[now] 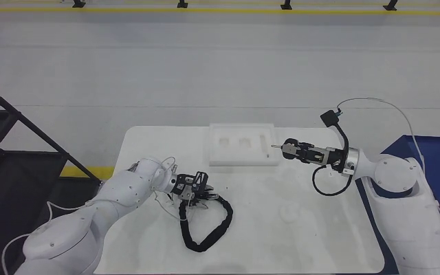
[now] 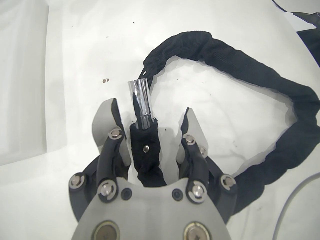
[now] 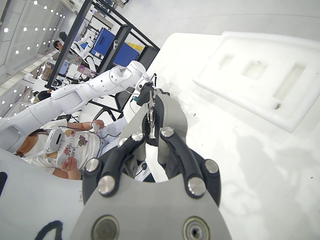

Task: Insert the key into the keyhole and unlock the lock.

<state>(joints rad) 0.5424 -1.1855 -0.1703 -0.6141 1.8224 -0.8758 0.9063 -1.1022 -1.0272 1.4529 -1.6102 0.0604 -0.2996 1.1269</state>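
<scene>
**Chain lock** (image 1: 206, 230) (image 2: 250, 58): a chain in a black fabric sleeve. It lies as a loop on the white worktop (image 1: 309, 234) (image 2: 175, 13) (image 3: 237, 163), at about 8 o'clock from the worktop's centre in the top view. One end is a chrome cylinder (image 2: 140, 101) that sticks out of a sleeve cuff closed with a small stud.

**Left claw** (image 1: 199, 189) (image 2: 151, 104): sits at the 11 o'clock end of the loop. Its jaws are spread wide, one finger (image 2: 107, 118) on each side of the cuffed end. The cuff lies nearer that finger, and there is a clear gap to the other. The chrome cylinder reaches just past the fingertips. The rest of the loop curves away beyond and to one side of the claw.

**Key** (image 1: 276, 146) (image 3: 150, 116): held off the worktop at about 1 o'clock from centre, well apart from the lock. Its tip points toward 9 o'clock. In the right wrist view, its round metal part shows between the fingers.

**Right claw** (image 1: 287, 146) (image 3: 153, 98): jaws narrow and pinched on the key. It hangs just beside the 3 o'clock edge of the foam tray.

**Foam tray** (image 1: 242, 159) (image 3: 250, 106): a white block with three shallow recesses, at 12 o'clock on the worktop.
</scene>
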